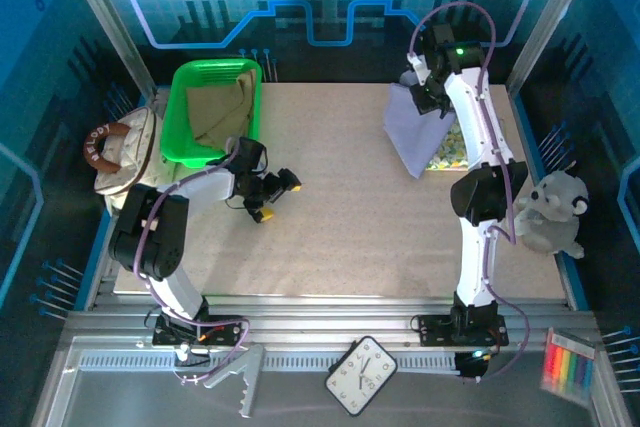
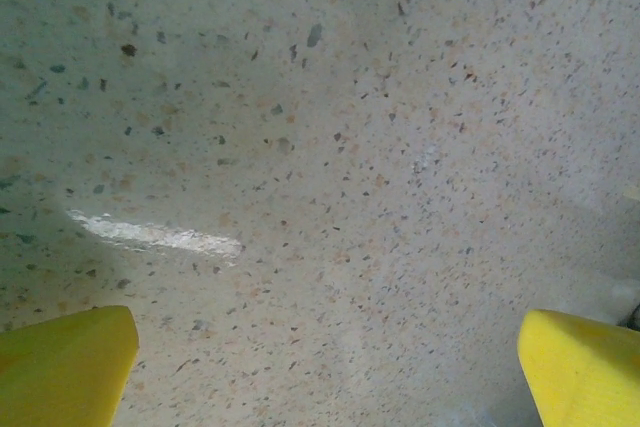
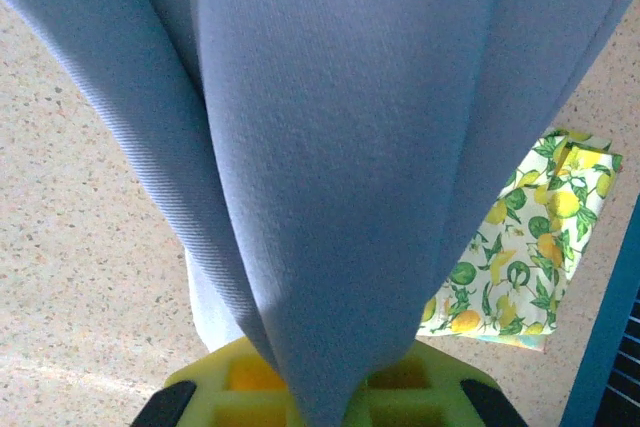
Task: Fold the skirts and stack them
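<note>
Aloft, right hand [image 1: 432, 97] pinching lavender skirt [image 1: 410, 135] (draped beneath it), left hand [image 1: 278, 199] spread open.

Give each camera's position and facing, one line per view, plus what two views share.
Top external: above and behind the bases, looking down at the table; both arms, left tool open, right tool shut on the lavender skirt.
Left wrist: on the left arm, facing the table; its yellow fingertips at the lower corners.
Right wrist: looking along the hanging lavender skirt; the tool's yellow-green base at bottom.
Shared: top and right wrist both show the lemon-print skirt.
</note>
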You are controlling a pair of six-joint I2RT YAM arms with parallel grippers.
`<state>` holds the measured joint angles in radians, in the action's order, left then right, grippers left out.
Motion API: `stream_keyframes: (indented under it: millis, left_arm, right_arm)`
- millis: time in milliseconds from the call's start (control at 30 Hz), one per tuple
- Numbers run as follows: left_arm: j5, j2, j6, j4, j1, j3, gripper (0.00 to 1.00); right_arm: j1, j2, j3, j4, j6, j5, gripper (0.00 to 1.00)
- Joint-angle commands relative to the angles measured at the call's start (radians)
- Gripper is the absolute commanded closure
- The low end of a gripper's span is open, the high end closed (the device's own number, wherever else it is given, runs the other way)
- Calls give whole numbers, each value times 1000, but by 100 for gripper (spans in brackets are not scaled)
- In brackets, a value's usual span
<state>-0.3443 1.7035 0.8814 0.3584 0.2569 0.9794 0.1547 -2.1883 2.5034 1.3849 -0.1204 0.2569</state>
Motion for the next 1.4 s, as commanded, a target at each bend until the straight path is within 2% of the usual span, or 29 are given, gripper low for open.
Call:
stream_keyframes:
  millis: [0,267,467,567,700,933,1200,1267,1367]
  left_arm:
    - [-4,23,-16,32,-5,24,1]
    - [-5,30,-15,38,-5,18,1]
    - [-12,44,-12,39,-5,13,1]
    - [-9,52,-14,45,-5,11,1]
    - [-4,59,-12,52,-5,5,1]
    - [0,64,-7,59,-4,-2,1]
    - [12,55,-17,81,-5,8,1]
    - [31,36,-31,104,-5,28,1]
    - [58,-6,-53,144,-9,62,1]
  right_arm:
    - [-16,2,69,43,24,-31,100]
    - [-81,17,89,62,39,-82,100]
    - [-183,49,-101,-49,30,-128,100]
    - [-255,42,-218,-159,9,-146,100]
    - [-349,-26,-280,-266,23,-202,100]
    - [-423,-152,-277,-343,90,-240,100]
    - [-451,-143,-382,-417,195,-121,100]
    - [-455,-93,-412,-430,227,-98,95]
    - [-457,-37,-437,-430,269,-65,70]
